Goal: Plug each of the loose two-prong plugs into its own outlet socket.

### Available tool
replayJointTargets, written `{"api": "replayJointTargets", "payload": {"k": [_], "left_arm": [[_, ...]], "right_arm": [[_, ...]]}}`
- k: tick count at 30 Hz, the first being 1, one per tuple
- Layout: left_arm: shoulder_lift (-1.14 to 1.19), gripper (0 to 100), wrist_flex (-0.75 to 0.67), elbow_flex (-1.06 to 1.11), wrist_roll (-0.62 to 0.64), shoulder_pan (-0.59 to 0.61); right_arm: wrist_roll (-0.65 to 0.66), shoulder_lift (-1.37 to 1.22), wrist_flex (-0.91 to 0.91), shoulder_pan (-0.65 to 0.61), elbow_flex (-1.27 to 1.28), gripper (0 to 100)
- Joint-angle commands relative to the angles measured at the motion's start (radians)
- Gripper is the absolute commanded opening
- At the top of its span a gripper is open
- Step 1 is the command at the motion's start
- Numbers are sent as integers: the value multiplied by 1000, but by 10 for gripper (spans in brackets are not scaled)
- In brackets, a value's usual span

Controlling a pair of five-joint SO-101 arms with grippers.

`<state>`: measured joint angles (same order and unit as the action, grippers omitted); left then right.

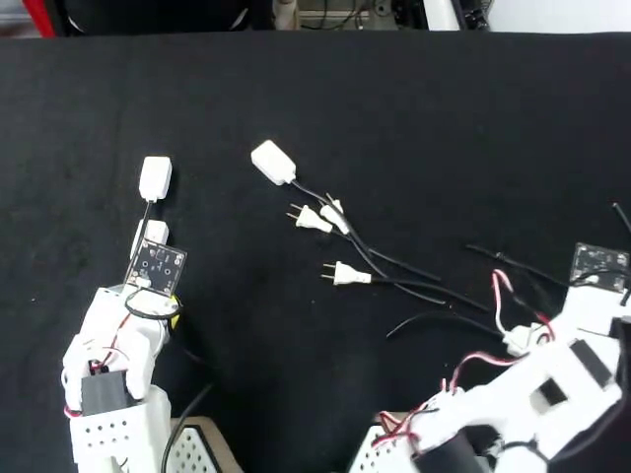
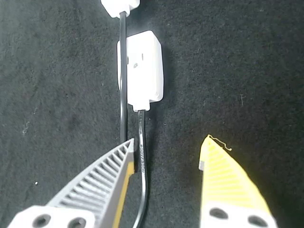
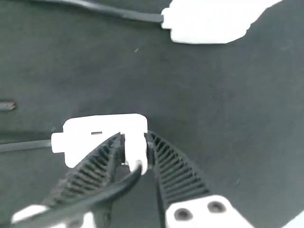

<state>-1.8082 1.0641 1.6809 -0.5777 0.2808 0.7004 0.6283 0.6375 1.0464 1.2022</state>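
Counting now: three loose two-prong plugs in the middle of the desk, a first plug, a second plug and a third plug. White sockets from above, three: far-left socket, near-left socket, middle socket. Two arms, so two hands: left hand, right hand. The right wrist view adds two white blocks, near block and far block, kind unclear. Black cords: too tangled to count.

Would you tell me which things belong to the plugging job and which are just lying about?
Job: loose two-prong plugs, outlet sockets, black cords, the plug in the right gripper.
Lying about: red object, gear beyond the table.
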Motion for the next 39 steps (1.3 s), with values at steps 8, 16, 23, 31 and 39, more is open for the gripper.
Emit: {"api": "replayJointTargets", "payload": {"k": [8,16,23,31,39], "left_arm": [[-9,227,5,19,-8,10],[-9,227,3,19,-8,7],[-9,227,3,19,-8,7],[-9,227,3,19,-8,7],[-9,227,5,19,-8,7]], "right_arm": [[14,-556,-32,175,-398,11],[26,-754,-35,230,-625,11],[31,-934,-32,199,-831,11],[37,-929,-12,138,-889,11],[-17,-889,216,146,-949,110]]}}
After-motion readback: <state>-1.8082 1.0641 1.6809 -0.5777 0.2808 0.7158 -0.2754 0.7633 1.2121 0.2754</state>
